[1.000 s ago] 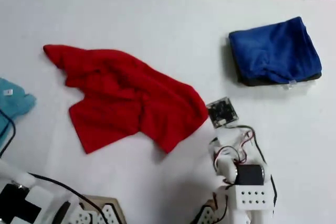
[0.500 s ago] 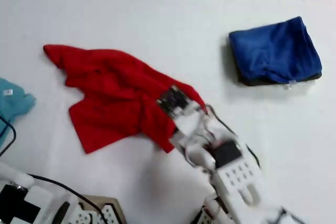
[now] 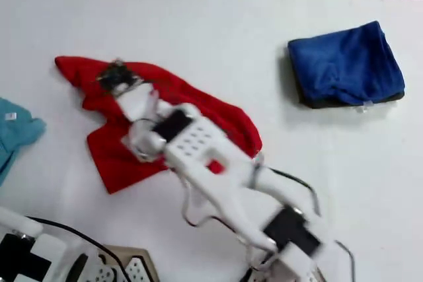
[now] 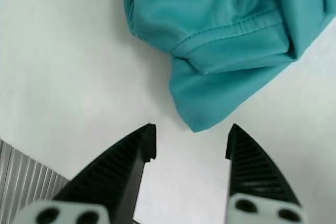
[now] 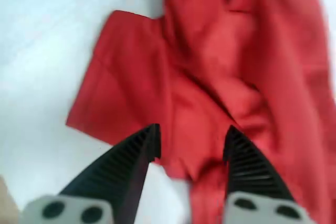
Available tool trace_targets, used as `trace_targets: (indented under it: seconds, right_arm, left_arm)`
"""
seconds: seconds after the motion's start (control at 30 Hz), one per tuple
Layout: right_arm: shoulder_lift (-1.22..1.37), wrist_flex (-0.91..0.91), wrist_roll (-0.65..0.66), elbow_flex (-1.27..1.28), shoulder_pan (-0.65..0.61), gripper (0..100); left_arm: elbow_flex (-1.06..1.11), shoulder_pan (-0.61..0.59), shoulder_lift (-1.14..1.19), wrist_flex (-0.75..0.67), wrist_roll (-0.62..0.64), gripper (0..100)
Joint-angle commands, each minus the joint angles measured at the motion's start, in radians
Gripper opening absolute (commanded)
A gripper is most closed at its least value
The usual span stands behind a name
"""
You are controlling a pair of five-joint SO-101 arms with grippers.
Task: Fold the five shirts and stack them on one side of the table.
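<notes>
The left gripper (image 4: 192, 129), jaws spread, hangs just short of a corner of the teal shirt (image 4: 220, 35) at 9 o'clock. The right gripper (image 5: 191, 135), jaws parted, hovers over the red shirt (image 5: 210, 66) toward 10 o'clock, probably to seize an edge. Farther, at 2 o'clock, the folded blue shirt (image 3: 347, 61) seemingly lies on a dark one in the stack.

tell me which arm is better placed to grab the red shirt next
Right, probably: the right gripper is open over the red shirt, while the left gripper is open beside the teal shirt.
</notes>
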Motion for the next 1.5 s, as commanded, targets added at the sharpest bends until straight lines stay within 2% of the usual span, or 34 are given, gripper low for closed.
trace_targets:
  seconds: [0.0,0.2,0.37,0.57,0.63,0.7,0.77,0.83,0.97,1.17,1.3,1.47]
  right_arm:
    - [0.168,0.016,-0.014,-0.164,-0.042,19.7]
    - [0.321,0.130,-0.014,-0.354,-0.105,19.6]
    - [0.430,0.134,-0.015,-0.374,-0.105,19.7]
    - [0.496,0.162,-0.015,-0.374,-0.090,19.3]
    - [0.498,0.193,-0.015,-0.374,-0.076,14.7]
    - [0.492,0.213,-0.015,-0.374,-0.051,1.5]
    - [0.489,0.248,-0.014,-0.376,-0.010,4.1]
    - [0.489,0.283,-0.009,-0.382,0.047,1.3]
    - [0.489,0.392,0.005,-0.436,0.206,1.9]
    - [0.463,0.591,0.186,-0.658,0.426,1.9]
    - [0.348,0.697,0.305,-0.781,0.527,1.9]
    - [0.101,0.737,0.348,-0.753,0.641,1.9]
  left_arm:
    - [-0.042,-0.009,-0.029,0.000,0.006,23]
    - [-0.044,-0.002,-0.034,0.003,0.009,23]
    - [-0.044,-0.011,-0.035,0.009,0.008,23]
    - [-0.045,0.000,-0.035,0.086,0.012,23]
    - [-0.045,0.000,-0.035,0.097,0.012,23]
    - [-0.045,-0.003,-0.035,0.097,0.012,23]
    - [-0.045,-0.008,-0.035,0.097,0.009,23]
    - [-0.044,-0.009,-0.035,0.097,0.008,23]
    - [-0.038,-0.008,-0.035,0.098,0.008,23]
    - [-0.035,0.046,-0.032,0.135,0.014,23]
    - [-0.044,0.153,-0.035,0.242,0.074,23]
    - [-0.038,0.338,-0.031,0.333,0.170,23]
